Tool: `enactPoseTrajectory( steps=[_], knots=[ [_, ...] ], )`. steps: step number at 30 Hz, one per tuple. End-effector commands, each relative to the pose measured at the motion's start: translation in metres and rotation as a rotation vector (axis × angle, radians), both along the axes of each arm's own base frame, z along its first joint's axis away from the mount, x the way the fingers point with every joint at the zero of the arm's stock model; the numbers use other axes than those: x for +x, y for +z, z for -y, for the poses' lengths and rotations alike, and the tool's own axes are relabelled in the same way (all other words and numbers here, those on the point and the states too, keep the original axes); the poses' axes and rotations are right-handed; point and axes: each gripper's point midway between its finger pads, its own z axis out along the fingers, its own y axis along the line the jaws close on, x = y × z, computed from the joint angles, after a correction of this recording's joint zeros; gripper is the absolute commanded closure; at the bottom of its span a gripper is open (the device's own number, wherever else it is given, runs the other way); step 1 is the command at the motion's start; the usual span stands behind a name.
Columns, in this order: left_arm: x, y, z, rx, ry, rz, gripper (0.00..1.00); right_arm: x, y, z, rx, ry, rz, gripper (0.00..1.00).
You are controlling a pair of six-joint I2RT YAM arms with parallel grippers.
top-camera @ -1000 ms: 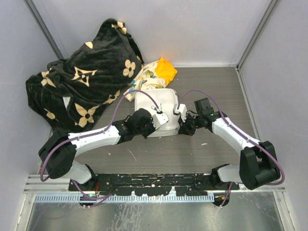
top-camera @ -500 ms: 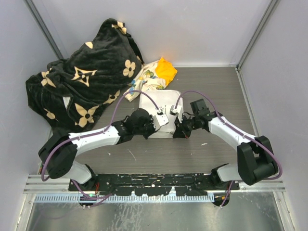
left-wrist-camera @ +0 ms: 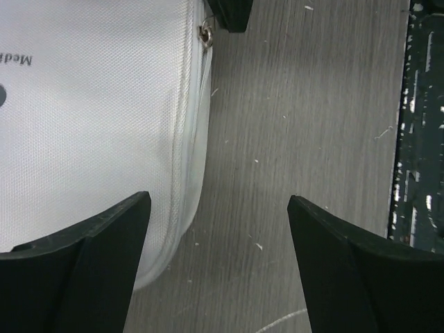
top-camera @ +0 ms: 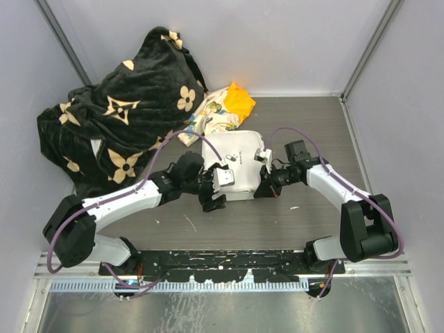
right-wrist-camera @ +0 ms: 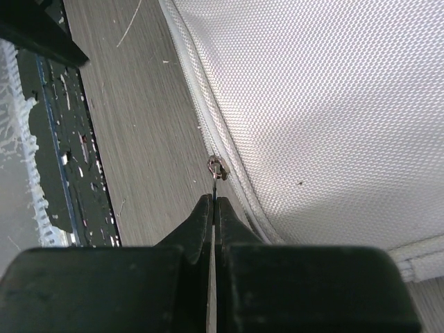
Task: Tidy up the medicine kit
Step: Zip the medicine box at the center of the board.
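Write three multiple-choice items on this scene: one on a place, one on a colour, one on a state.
1. Where does the black flowered blanket lie from the medicine kit?
A) far-left of it
B) near-right of it
C) on top of it

2. The kit's fabric is:
A) red
B) white
C) blue

3. The left hand is:
A) shut on the kit
B) holding the blanket
C) open

Answers:
1 A: the blanket is heaped in the far-left corner, and the kit sits mid-table.
2 B: both wrist views show white weave.
3 C: its fingers stand wide apart over the kit's corner, while the right hand is shut on the zip pull.
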Motion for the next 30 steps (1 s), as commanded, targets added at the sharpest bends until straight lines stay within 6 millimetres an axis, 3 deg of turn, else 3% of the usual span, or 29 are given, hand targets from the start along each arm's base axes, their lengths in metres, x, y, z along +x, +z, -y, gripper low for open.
enactPoseTrajectory(
  steps=[1,3,6,10,16,20,25,30],
  knots=[
    [-0.002,0.039,-0.017,-0.037,-0.056,-0.025,0.16,0.006,0.023,-0.002,0.052,0.059,0.081,0.99],
    [0.003,0.044,-0.03,-0.01,-0.067,-0.002,0.15,0.006,0.023,0.0,0.048,0.057,0.084,0.99],
    [0.003,0.034,-0.052,0.108,-0.174,0.112,0.15,0.007,0.026,0.002,0.042,0.055,0.094,0.99],
    [0.024,0.02,-0.067,0.234,-0.265,0.315,0.14,0.006,0.026,0.006,0.027,0.059,0.078,0.99],
    [0.053,0.015,-0.051,0.266,-0.392,0.519,0.13,0.007,0.024,0.016,0.005,0.048,0.058,0.99],
    [0.077,0.009,-0.038,0.292,-0.399,0.561,0.14,0.008,0.024,0.026,-0.019,0.039,0.055,0.99],
    [0.089,0.002,-0.022,0.292,-0.401,0.591,0.24,0.015,0.024,0.041,-0.046,0.019,0.057,0.99],
    [0.087,-0.001,-0.008,0.302,-0.382,0.581,0.38,0.023,0.027,0.055,-0.067,0.001,0.062,0.99]
  ],
)
